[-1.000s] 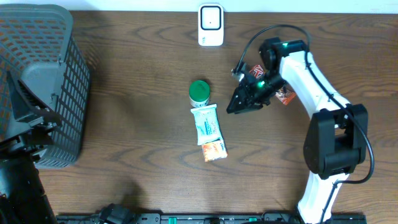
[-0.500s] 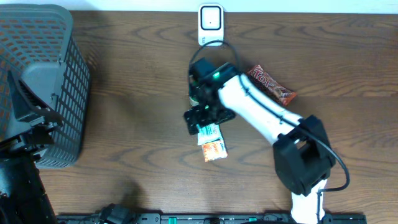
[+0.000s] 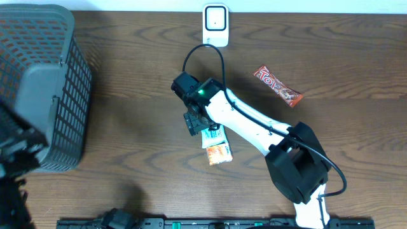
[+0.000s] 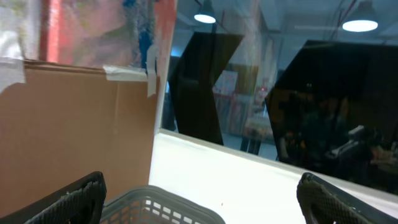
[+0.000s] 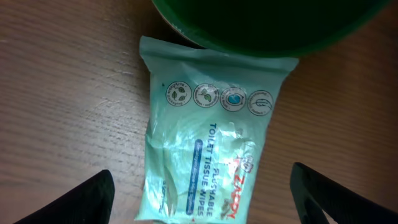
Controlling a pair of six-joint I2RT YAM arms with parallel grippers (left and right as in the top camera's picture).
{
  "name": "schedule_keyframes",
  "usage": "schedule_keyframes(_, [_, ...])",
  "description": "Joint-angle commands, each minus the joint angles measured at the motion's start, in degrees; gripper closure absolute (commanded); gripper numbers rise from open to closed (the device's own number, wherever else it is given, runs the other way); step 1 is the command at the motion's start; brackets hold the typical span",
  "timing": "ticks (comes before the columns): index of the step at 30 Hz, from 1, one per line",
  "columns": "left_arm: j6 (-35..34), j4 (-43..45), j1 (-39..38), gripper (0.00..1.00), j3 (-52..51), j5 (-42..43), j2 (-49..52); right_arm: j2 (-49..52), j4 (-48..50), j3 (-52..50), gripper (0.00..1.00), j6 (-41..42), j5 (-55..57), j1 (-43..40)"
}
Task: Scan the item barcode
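Wipes pack [image 5: 211, 143] | right gripper [image 5: 208, 196] held open over it, positioned for pickup | barcode not seen, perhaps on the underside

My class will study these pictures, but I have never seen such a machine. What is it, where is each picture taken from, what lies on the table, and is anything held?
These are two robot arms at a table. One picture looks down from above; the other two come from a camera on each wrist. On the table lie a grey basket, a white scanner, a candy bar, a green round container, a pack of wipes and an orange packet. The right hand hovers open over the wipes; the left hand is open by the basket. Nothing is held.
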Motion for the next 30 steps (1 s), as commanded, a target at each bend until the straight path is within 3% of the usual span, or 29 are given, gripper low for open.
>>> schedule_keyframes(1, [-0.3, 0.0, 0.4, 0.02, -0.3, -0.1, -2.5, 2.3, 0.0, -0.2, 0.12, 1.8, 0.9, 0.3])
schedule_keyframes(15, [-0.3, -0.3, 0.4, 0.02, -0.5, -0.1, -5.9, 6.3, -0.1, -0.3, 0.19, 2.2, 5.7, 3.4])
schedule_keyframes(21, [-0.3, -0.3, 0.4, 0.02, -0.6, -0.1, -5.9, 10.3, -2.8, -0.3, 0.49, 2.2, 8.6, 3.4])
schedule_keyframes(25, [-0.3, -0.3, 0.4, 0.02, -0.6, -0.1, -5.9, 12.0, -4.6, -0.3, 0.92, 2.7, 9.5, 3.4])
schedule_keyframes(26, [-0.3, -0.3, 0.4, 0.02, -0.6, -0.1, -5.9, 12.0, -4.8, -0.3, 0.97, 2.7, 9.3, 3.4])
schedule_keyframes(30, [-0.3, -0.3, 0.4, 0.02, -0.6, -0.1, -5.9, 10.7, -6.6, 1.2, 0.99, 0.3, 2.7, 3.6])
